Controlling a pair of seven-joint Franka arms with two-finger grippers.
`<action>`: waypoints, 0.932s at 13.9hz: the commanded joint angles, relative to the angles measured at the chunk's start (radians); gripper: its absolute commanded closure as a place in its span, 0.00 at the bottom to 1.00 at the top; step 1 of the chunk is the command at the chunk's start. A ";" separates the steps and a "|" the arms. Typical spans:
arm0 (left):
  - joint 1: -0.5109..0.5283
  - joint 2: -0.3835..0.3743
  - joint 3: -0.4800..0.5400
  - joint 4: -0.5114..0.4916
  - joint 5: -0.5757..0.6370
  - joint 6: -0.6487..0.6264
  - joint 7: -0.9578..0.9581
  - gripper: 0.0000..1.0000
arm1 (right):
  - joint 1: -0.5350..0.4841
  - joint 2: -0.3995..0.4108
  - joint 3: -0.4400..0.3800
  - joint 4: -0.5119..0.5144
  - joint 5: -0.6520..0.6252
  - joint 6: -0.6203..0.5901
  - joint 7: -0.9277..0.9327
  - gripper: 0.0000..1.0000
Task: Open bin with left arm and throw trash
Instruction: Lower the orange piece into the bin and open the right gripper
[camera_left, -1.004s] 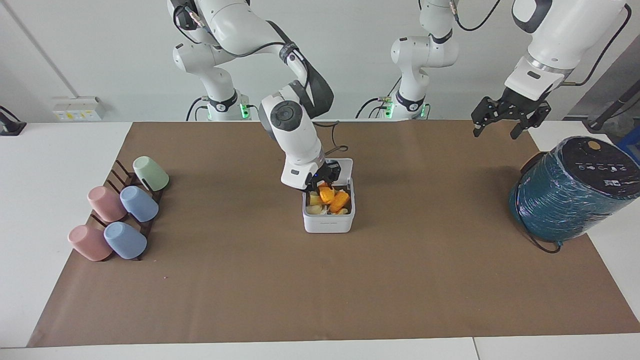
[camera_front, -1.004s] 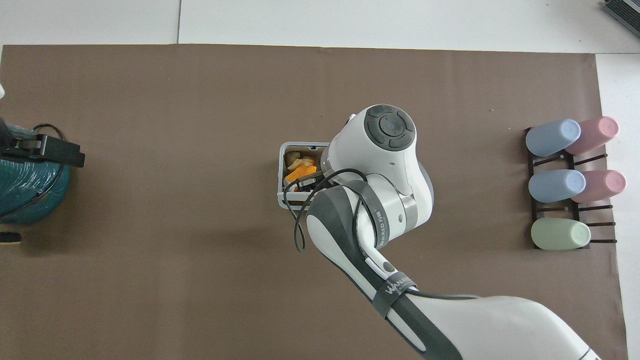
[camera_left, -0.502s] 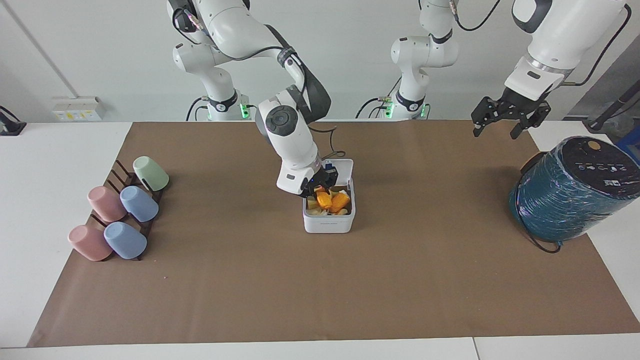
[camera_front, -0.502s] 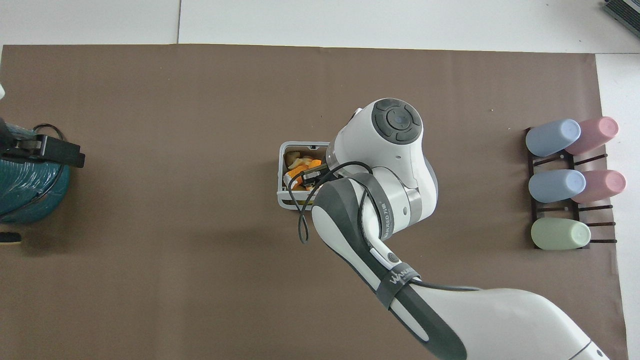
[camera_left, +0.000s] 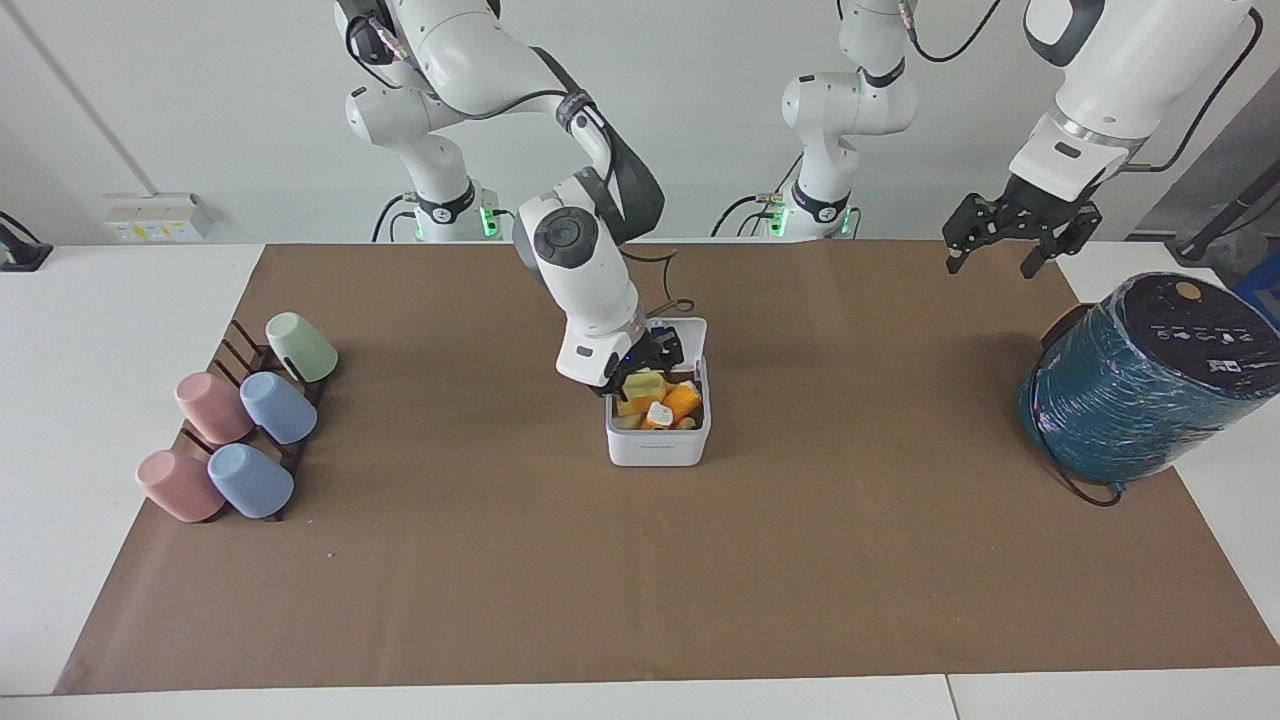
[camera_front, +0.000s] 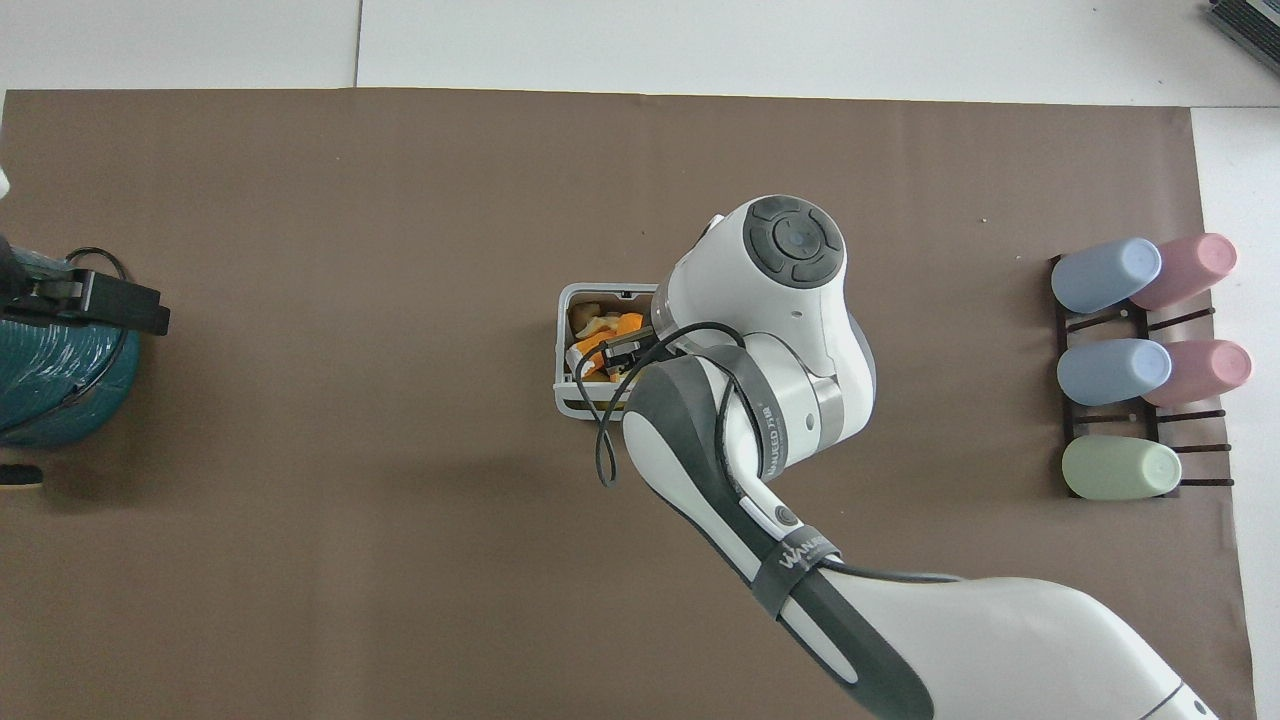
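1. Change, right tool: a second ago it was low in the bin with an orange lump at its tips. It has since risen a little and now sits at the bin's rim, nearer the robots' side, with no lump hanging from it.
2. Change, trash: the orange and pale yellow lumps have resettled. A yellow piece now shows uppermost just under the tool, and the orange ones lie beside it, all inside the bin.
3. Meaning for the task, as a judgement: the last lump looks dropped, so the throwing step appears finished. No trash is visible on the brown mat. What remains is likely a clear withdrawal of the arm.
4. State, right tool: its tips are partly masked by its own body, but it is mostly open. Nothing visible is gripped.
5. Location, bin: mid-desk on the mat, lid raised upright on the robots' side.
6. Pose, right arm: reaches over the bin, wrist bent steeply down; in the overhead view it covers half of the bin.
7. Pose, left tool: waits high over the mat's corner near the teal cylinder, fingers spread wide, empty.
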 joint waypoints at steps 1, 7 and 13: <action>-0.007 -0.024 0.008 -0.024 0.014 -0.010 0.007 0.00 | -0.003 -0.027 0.004 0.000 0.021 -0.003 0.011 0.21; -0.007 -0.023 0.006 -0.023 0.014 -0.009 0.007 0.00 | -0.017 -0.133 -0.009 0.000 0.008 -0.027 0.051 0.00; -0.009 -0.023 0.006 -0.023 0.031 -0.010 0.005 0.00 | -0.207 -0.260 -0.014 -0.002 -0.216 -0.114 0.070 0.00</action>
